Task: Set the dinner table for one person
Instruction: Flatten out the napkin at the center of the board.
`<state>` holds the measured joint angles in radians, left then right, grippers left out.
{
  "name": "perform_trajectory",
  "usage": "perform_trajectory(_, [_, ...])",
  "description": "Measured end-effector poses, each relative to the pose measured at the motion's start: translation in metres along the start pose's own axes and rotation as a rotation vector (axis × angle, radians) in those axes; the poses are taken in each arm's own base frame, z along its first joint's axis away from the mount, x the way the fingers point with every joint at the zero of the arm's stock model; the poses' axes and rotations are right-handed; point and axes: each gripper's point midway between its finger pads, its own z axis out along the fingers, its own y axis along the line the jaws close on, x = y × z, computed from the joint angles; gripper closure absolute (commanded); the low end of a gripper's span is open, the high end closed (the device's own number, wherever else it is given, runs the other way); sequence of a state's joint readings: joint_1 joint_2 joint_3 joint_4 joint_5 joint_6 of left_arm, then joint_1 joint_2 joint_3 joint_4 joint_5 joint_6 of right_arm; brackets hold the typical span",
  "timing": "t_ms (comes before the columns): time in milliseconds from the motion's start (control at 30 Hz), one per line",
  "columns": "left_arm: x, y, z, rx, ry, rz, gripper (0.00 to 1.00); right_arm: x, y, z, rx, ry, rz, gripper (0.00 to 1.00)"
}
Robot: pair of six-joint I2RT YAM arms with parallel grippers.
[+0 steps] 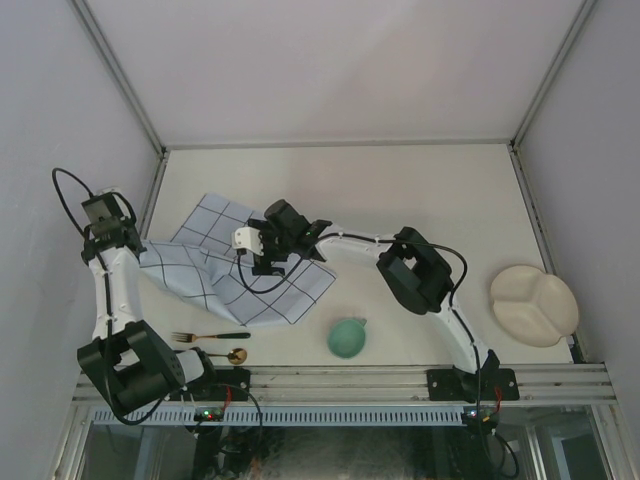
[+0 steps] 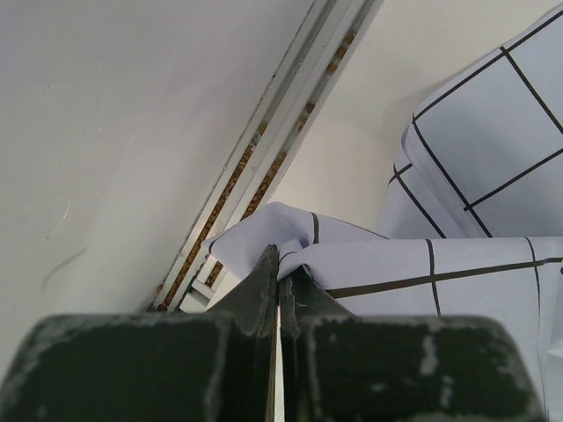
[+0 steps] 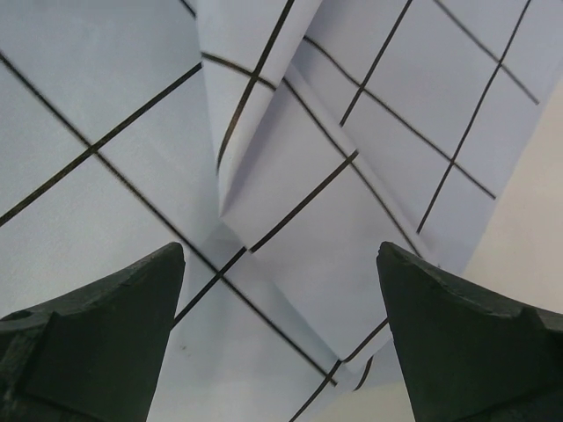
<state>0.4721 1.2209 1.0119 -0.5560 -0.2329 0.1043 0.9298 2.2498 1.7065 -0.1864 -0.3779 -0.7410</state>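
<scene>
1. The large flat cream-white matte worktop (image 1: 400, 190) is seen from above. A pale-blue cloth with dark grid lines (image 1: 290, 295) lies on its left half, crumpled rather than spread flat.
2. The left tool (image 2: 279, 280) is clamped shut on 1 corner of the cloth. That corner is held up close beside the metal rail (image 2: 264, 149) at the worktop's left edge.
3. The right tool (image 3: 280, 251) is spread wide with nothing between its jaws. It hangs directly over the middle of the cloth, where a folded-over flap forms a ridge.
4. The cloth's long axis runs from the pinched corner on the left toward its free edge near the worktop's centre. The ridge of the fold leads away from the right tool, roughly in line with the gap between its jaws.
5. The step in hand is judged to be flattening the cloth as a place mat. The right arm is much the nearer to the fold and the free edge, so a grasp there and a pull away from the left tool would be called for.
6. A round teal-green bowl (image 1: 347, 338) sits just beside the cloth's near edge, and a cream-white divided plate (image 1: 533, 305) lies well apart at the right. A dark-handled fork (image 1: 210, 336) and a gold spoon (image 1: 228, 355) lie near the left arm's base. None of them is judged to be set out yet.
</scene>
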Motion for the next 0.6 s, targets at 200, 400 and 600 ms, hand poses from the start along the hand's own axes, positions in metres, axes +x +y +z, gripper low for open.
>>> perform_trajectory(200, [-0.002,0.000,-0.002,0.005,-0.009,-0.004,1.00,0.001,-0.013,0.016,0.049,-0.025,-0.028,0.10])
perform_trajectory(400, [-0.004,0.002,-0.006,0.003,-0.024,-0.009,1.00,0.007,-0.018,0.026,0.077,-0.027,-0.050,0.12])
perform_trajectory(600, [-0.004,0.003,-0.006,0.001,-0.024,-0.011,1.00,0.002,-0.038,0.029,0.153,-0.038,-0.076,0.15])
